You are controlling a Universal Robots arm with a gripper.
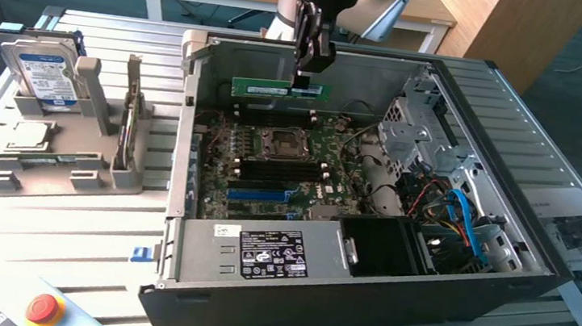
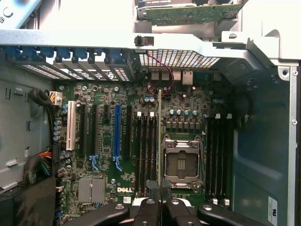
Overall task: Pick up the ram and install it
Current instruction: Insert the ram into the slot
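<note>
Holding ram (image 1: 280, 90) tight between nearly closed fingers (image 1: 308, 51), upper centre of exterior view above motherboard (image 1: 227, 156); best kept level and parallel to memory slots (image 2: 141, 150).

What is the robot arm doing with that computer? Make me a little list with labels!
gripper: shut on the ram, up above the open computer case
ram: green stick, held level in the air, not in a slot yet
computer case: lying on its side, lid off
motherboard: green board inside the case, processor socket in its middle
hard drive: standing in a grey stand, at the exterior view's left
job so far: ram picked up, not installed
</note>
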